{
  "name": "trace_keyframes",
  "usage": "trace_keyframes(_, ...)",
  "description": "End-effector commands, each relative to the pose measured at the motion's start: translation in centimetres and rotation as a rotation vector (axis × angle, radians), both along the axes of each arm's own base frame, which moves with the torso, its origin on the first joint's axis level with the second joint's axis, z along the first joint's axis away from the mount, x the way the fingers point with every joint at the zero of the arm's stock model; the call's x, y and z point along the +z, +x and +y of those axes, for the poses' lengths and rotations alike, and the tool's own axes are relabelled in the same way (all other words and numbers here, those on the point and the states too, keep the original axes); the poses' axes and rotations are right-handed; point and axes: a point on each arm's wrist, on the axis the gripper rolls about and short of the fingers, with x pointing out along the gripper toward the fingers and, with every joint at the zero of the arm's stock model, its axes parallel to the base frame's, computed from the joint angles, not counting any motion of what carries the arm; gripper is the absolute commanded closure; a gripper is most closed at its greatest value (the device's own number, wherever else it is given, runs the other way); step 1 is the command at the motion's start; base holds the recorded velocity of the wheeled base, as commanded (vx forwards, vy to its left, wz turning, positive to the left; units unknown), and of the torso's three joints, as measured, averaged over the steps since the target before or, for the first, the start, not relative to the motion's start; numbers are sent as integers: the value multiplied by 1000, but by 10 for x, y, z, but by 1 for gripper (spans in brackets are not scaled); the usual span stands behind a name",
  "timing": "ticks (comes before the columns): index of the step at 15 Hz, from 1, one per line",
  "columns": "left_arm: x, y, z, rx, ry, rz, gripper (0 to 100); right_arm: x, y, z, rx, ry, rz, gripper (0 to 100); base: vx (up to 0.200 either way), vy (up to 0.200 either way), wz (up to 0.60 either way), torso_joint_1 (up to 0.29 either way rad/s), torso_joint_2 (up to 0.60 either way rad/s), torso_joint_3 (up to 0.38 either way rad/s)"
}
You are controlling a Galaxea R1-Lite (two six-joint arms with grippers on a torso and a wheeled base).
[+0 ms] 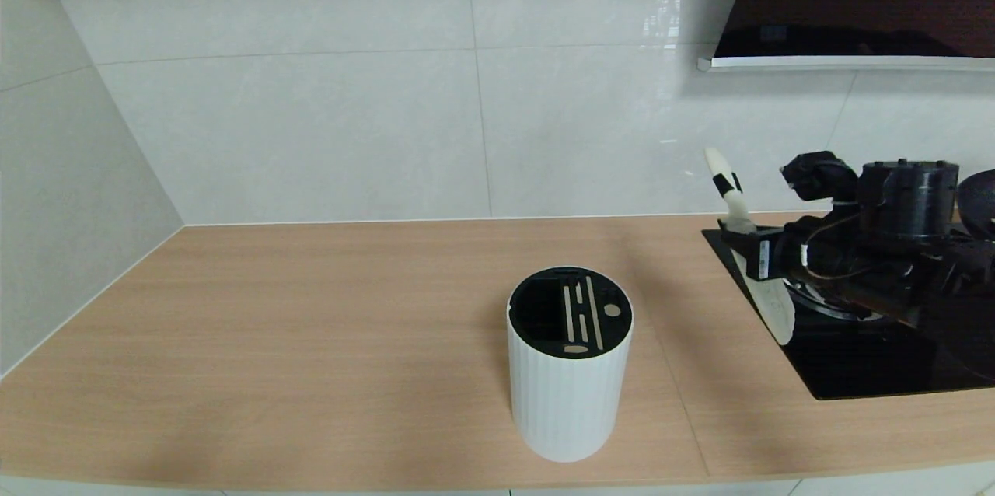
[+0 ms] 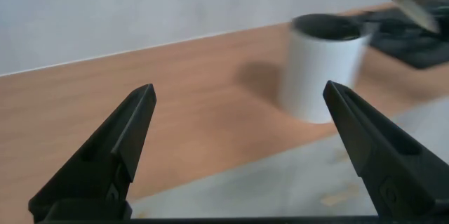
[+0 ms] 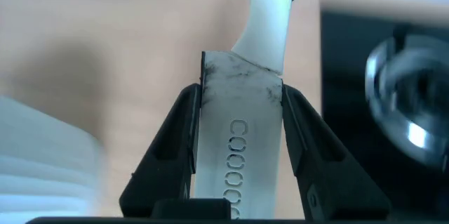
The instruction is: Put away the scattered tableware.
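One knife [image 1: 771, 302] hangs in the air at the robot's right, above the left edge of the black cooktop [image 1: 855, 372]. The right gripper [image 1: 752, 251] has its jaws closed on the blade, close to the handle. The white handle points up and toward the wall, and the blade tip points down and toward the robot, so the long axis is tilted.

The white ribbed holder [image 1: 567, 387] stands upright on the worktop [image 1: 311, 325], to the left of the knife and well apart from it. Its black top has narrow slots.

I judge that the knife must travel left and come nearly vertical, tip down, over one slot. The left gripper [image 2: 238, 92] has its jaws wide open and empty, low near the front edge of the worktop.
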Motion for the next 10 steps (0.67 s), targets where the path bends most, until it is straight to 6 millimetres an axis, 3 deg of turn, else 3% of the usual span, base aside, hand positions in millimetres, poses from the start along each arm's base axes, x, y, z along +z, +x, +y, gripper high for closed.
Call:
trace_keyframes(1, 62, 86, -4, -173, -37, 210, 0, 45, -22, 20, 79, 45, -142, 100, 0, 0, 0, 0, 0, 0)
trace_keyframes(2, 63, 100, -5, -194, -40, 224, 0, 50, -26, 28, 107, 51, -156, 100, 0, 0, 0, 0, 0, 0)
trace_keyframes(3, 62, 125, -17, -293, -50, 242, 0, 60, -40, 39, 160, 65, -179, 100, 0, 0, 0, 0, 0, 0)
trace_keyframes(4, 58, 137, -27, -361, -83, 278, 0, 65, -53, 46, 201, 69, -176, 100, 0, 0, 0, 0, 0, 0)
trace_keyframes(8, 58, 173, -59, -503, -174, 275, 0, 78, -101, 66, 347, 128, -82, 100, 0, 0, 0, 0, 0, 0)
trace_keyframes(10, 51, 192, -76, -558, -171, 258, 0, 74, -111, 83, 420, 124, -59, 100, 0, 0, 0, 0, 0, 0)
